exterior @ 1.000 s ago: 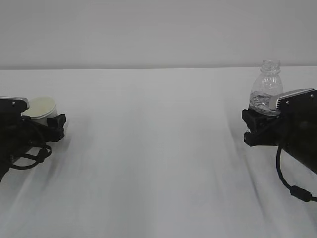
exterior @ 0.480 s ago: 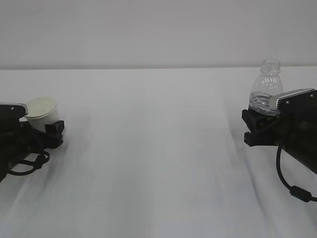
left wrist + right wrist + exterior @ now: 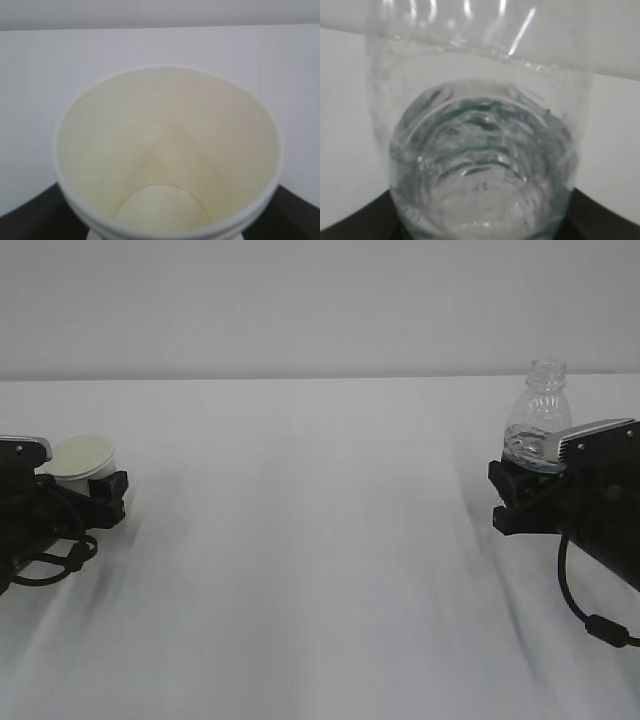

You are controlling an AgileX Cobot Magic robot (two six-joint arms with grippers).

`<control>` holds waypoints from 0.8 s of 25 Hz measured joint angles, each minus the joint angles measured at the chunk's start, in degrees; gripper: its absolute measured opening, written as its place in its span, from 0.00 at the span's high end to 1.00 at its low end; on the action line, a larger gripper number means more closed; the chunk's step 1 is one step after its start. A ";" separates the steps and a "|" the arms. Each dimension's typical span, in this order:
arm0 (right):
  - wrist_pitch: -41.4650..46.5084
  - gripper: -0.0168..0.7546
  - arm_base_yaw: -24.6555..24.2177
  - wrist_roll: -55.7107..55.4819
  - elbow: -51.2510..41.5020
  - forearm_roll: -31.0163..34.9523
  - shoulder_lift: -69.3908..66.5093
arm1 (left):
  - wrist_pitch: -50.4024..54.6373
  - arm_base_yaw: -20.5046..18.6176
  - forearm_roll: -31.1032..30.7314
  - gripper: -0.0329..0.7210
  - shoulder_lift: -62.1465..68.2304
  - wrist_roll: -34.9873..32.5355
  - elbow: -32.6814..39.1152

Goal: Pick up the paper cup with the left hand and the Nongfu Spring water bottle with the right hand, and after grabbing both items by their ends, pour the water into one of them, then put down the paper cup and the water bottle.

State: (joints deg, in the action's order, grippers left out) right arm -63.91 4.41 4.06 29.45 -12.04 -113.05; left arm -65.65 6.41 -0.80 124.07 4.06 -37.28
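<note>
Exterior view, left side: we see the left pincer (image 3: 100,495) low over the white table (image 3: 320,570), gripping the paper cup (image 3: 82,458); the cup leans, its cream mouth turned partly toward the camera.
Exterior view, right side: we see the right pincer (image 3: 515,495) closed around the lower part of the water bottle (image 3: 538,420), which stands upright; its open neck rises above the pincer's grey box (image 3: 595,437).
Exterior view, water: we make out clear water (image 3: 525,445) low in the bottle, just above the pincer.
Exterior view, spacing: cup and bottle sit well apart, at opposite edges of the table.
Left wrist view: we look straight into the cup (image 3: 167,155); the inside looks dry, with the round bottom visible. Black parts of the pincer show at both lower corners, against the cup wall.
Right wrist view: we see the bottle (image 3: 482,165) filling the frame, its ribbed clear body showing greenish tints, with black pincer parts at both lower corners.
</note>
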 joint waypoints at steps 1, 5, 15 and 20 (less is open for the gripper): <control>0.00 0.45 0.00 0.00 0.00 0.00 0.00 | 0.00 0.00 0.00 0.18 0.00 0.00 0.00; 0.00 0.45 0.00 0.00 0.00 0.00 0.00 | 0.00 0.00 0.10 0.18 0.00 0.00 0.00; 0.00 0.45 0.00 0.00 0.00 0.00 0.00 | 0.00 0.00 1.18 0.18 0.00 0.00 0.00; 0.00 0.45 0.00 0.00 0.00 0.00 0.00 | 0.00 0.00 1.22 0.18 0.00 0.00 0.00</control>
State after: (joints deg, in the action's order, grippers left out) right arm -63.91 4.41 4.06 29.45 -12.04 -113.05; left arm -65.65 6.41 0.42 124.07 4.06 -37.28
